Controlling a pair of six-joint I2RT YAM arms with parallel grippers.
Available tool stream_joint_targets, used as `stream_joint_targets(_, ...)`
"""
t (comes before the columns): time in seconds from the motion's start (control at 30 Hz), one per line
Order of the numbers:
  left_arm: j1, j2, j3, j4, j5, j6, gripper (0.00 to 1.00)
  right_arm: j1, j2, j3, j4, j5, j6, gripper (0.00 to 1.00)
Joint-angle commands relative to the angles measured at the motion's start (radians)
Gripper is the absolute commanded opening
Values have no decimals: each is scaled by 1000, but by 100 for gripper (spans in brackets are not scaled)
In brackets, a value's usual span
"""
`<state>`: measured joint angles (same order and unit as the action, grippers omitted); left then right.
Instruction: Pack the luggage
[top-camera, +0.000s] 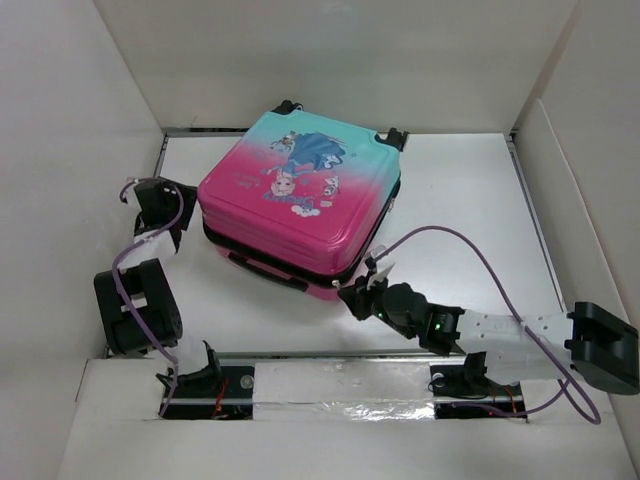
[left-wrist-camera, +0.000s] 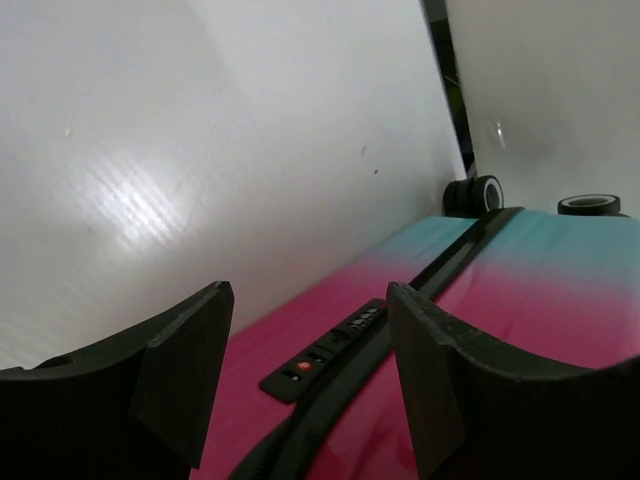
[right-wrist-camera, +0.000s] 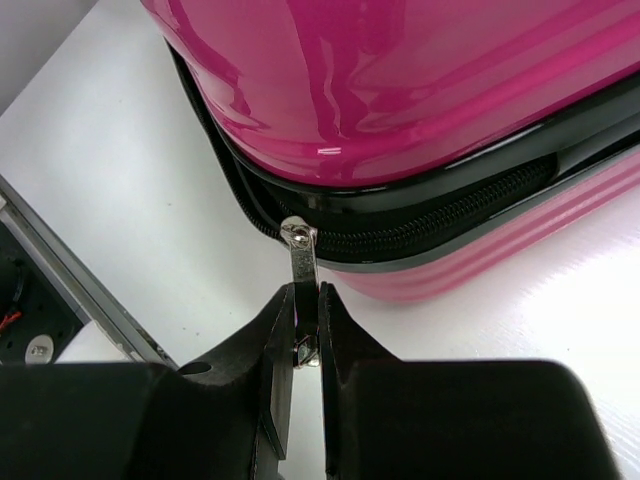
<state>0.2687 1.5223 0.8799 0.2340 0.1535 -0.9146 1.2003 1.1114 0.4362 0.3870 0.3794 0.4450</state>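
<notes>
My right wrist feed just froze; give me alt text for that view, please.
The right gripper is shut on the metal zipper pull at a corner of the pink luggage, which lies on the white table. Black zipper teeth run off to the right between the shells.

Bright, even light falls from above. The overhead view is sharp, with a soft shadow beside the suitcase (top-camera: 300, 200) on the table (top-camera: 460, 210). The left wrist view has a glare patch on the white table (left-wrist-camera: 130, 200) and dark, soft-edged left fingers (left-wrist-camera: 190, 370). In the right wrist view white streaks gleam on the suitcase's pink side; the zipper pull (right-wrist-camera: 303, 265) is crisp, the right fingers (right-wrist-camera: 275, 390) nearly black.
</notes>
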Motion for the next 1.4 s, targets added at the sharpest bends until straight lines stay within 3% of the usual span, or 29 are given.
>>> stream_joint_targets(0.0, -92, -22, -126, 125, 103, -49, 60, 36, 2, 30, 39, -77, 12, 0)
stream_joint_targets(0.23, -336, -96, -393, 421, 71, -179, 58, 61, 137, 108, 133, -132, 9, 0)
stream_joint_targets(0.53, -562, -204, -564, 502, -35, -199, 56, 88, 366, 441, 6, -102, -163, 0)
stream_joint_targets(0.63, -571, -226, -572, 502, -46, -188, 56, 88, 426, 548, -51, -132, -193, 0)
stream_joint_targets(0.77, -571, -247, -611, 525, -52, -187, 54, 65, 461, 604, -4, -194, -249, 0)
stream_joint_targets(0.97, -571, -289, -635, 495, -94, -129, 54, -45, 605, 794, -95, -516, -333, 0)
stream_joint_targets(1.17, -536, -395, -592, 395, -152, -44, 64, -36, 481, 644, -60, -453, -301, 0)
stream_joint_targets(1.37, -511, -361, -562, 367, -204, -43, 53, -54, 295, 415, -22, -419, -256, 0)
